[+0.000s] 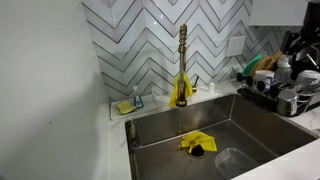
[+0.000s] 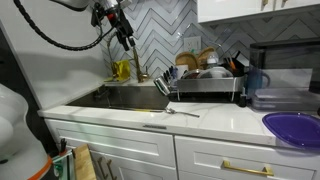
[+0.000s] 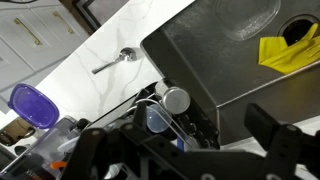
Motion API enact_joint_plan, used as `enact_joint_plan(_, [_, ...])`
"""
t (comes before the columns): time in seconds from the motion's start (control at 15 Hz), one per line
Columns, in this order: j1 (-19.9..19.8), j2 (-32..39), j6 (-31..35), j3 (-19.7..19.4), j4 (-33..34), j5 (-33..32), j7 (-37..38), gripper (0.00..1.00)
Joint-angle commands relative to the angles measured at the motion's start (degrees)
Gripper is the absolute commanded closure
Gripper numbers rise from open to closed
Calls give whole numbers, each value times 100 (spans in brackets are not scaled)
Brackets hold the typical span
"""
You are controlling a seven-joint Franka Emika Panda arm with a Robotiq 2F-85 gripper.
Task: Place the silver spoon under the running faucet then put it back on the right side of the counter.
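Note:
The silver spoon (image 2: 170, 112) lies flat on the white counter (image 2: 220, 118) to the right of the sink; it also shows in the wrist view (image 3: 115, 62). The brass-gold faucet (image 1: 182, 62) stands upright behind the steel basin (image 1: 250, 120). I see no water stream. My gripper (image 2: 127, 42) hangs high by the dish rack at the sink's right end, well away from the spoon. In the wrist view its fingers (image 3: 180, 142) are spread apart and hold nothing.
A yellow glove (image 1: 197, 144) lies at the drain in the basin. A loaded dish rack (image 2: 205, 85) stands on the counter behind the spoon. A purple container lid (image 2: 295, 128) sits at the far right. A sponge tray (image 1: 128, 104) is left of the faucet.

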Motion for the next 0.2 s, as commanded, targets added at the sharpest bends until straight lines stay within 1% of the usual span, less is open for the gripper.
enact_joint_plan(0.0, [53, 42, -24, -36, 40, -22, 21, 0])
enact_joint_plan(0.13, [54, 57, -24, -37, 43, -22, 21, 0])
